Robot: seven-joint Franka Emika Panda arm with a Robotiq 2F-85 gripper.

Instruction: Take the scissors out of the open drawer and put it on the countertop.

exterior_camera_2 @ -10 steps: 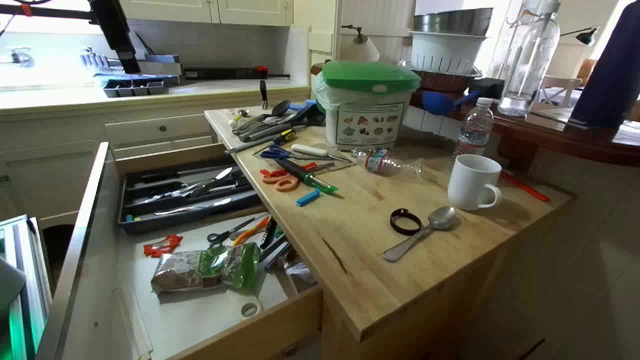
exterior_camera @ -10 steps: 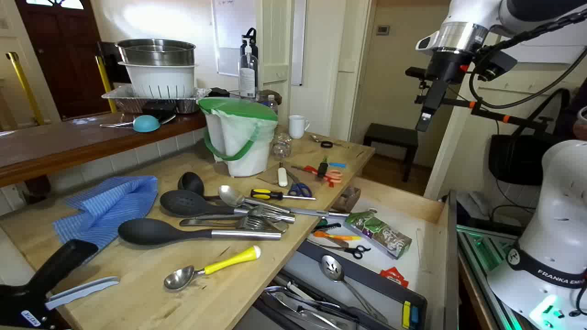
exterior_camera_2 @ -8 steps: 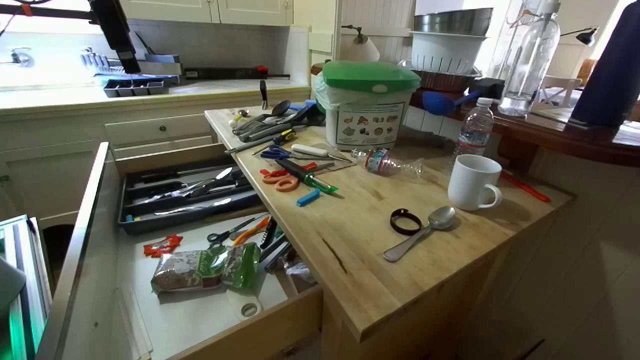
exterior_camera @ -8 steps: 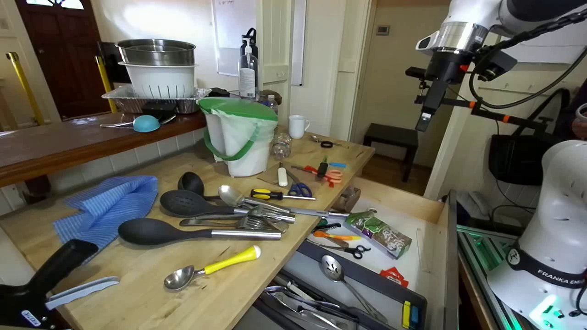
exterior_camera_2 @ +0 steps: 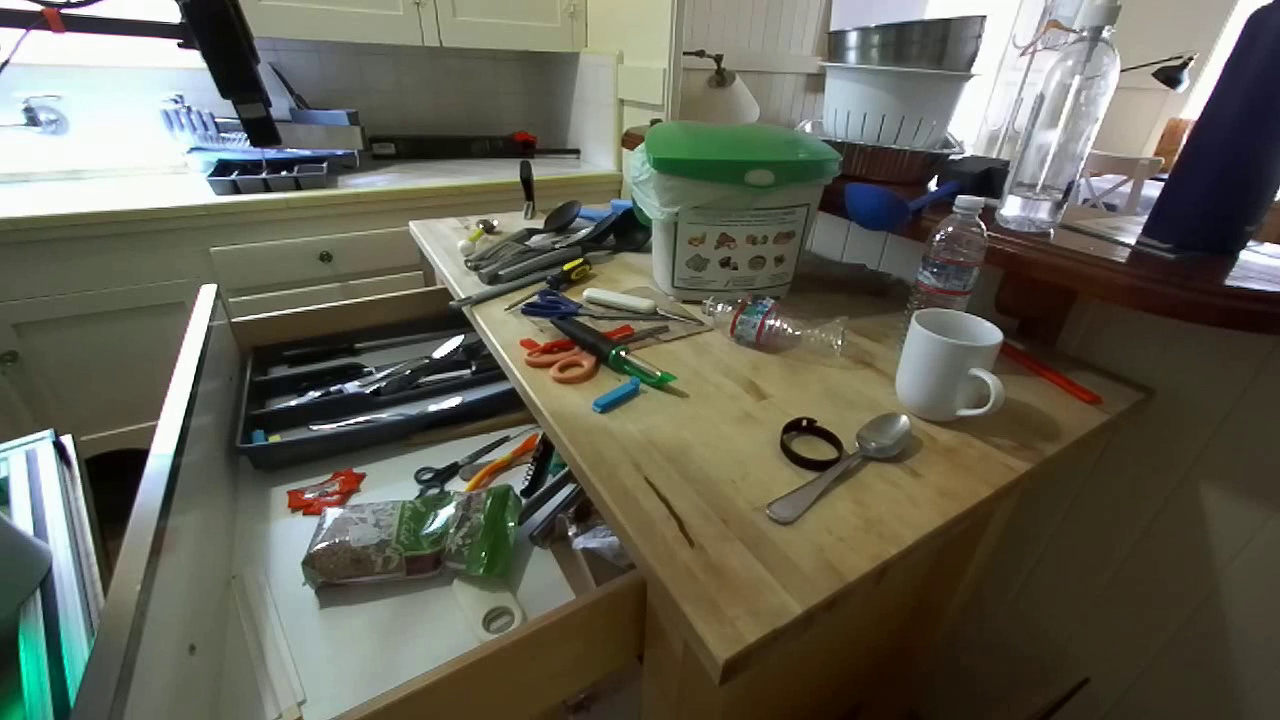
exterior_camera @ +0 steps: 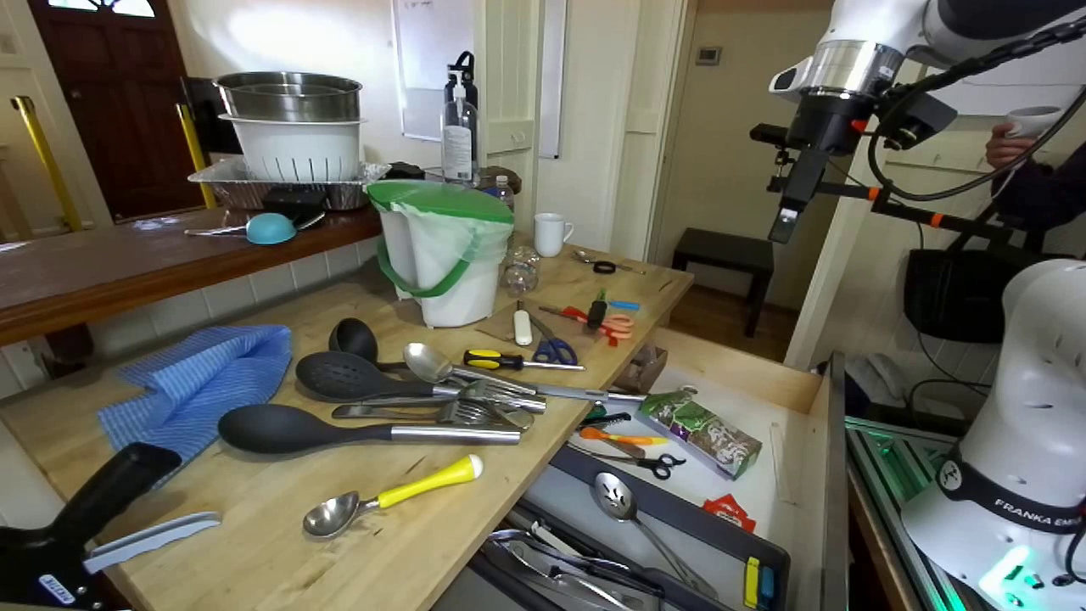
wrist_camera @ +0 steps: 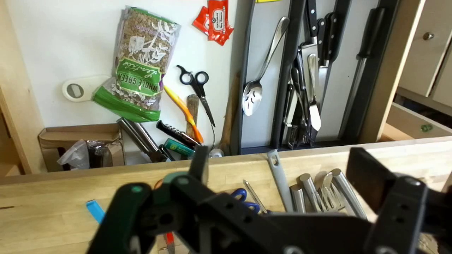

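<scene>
The black-handled scissors point(exterior_camera: 655, 464) lie flat in the open drawer point(exterior_camera: 836, 475), beside an orange-yellow tool. They also show in an exterior view point(exterior_camera_2: 446, 472) and in the wrist view point(wrist_camera: 200, 90), where the thin blades point toward the countertop. The pale wooden countertop point(exterior_camera: 407, 552) runs beside the drawer and fills the lower part of the wrist view point(wrist_camera: 46, 211). My gripper point(exterior_camera: 784, 227) is high above the drawer and well apart from the scissors. In the wrist view the gripper point(wrist_camera: 282, 164) has its fingers wide apart with nothing held between them.
In the drawer are a lentil packet point(wrist_camera: 141, 67), red packets point(wrist_camera: 217, 21) and a dark utensil tray point(wrist_camera: 243, 88). The countertop bears blue-handled scissors point(exterior_camera: 556, 350), orange-handled scissors point(exterior_camera_2: 572, 366), black spoons point(exterior_camera: 280, 428), a green-lidded bin point(exterior_camera_2: 740, 155) and a white mug point(exterior_camera_2: 945, 360).
A person's hand holding a white cup has come into view at the right, behind the arm. The arm, the gripper and the scissors have not visibly moved.
</scene>
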